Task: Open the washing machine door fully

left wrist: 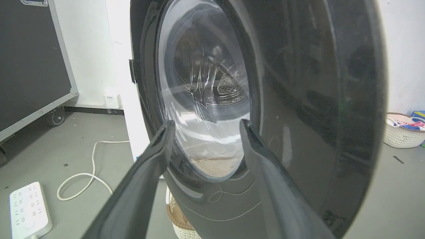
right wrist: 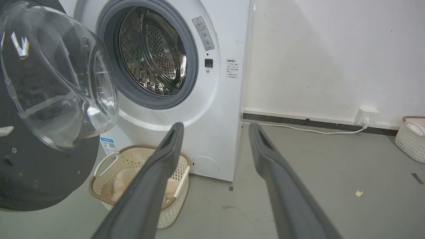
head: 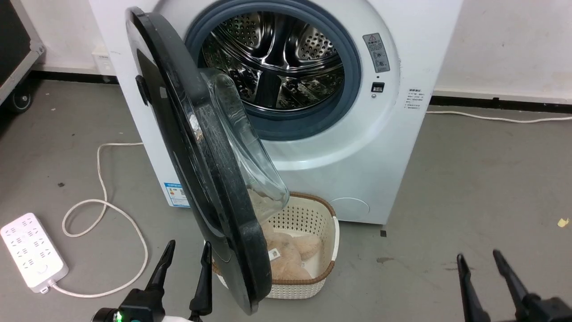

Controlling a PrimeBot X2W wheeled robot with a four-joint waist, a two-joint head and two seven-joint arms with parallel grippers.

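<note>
Left hand (head: 189, 244) — fingers spread, empty — sits just beside the half-open washing machine door (head: 174, 134).

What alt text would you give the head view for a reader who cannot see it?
A white washing machine stands with its round black door swung partly open, baring the steel drum. A cream basket sits by the door's lower edge; the open left tool and right tool rise at the bottom edge.
</note>
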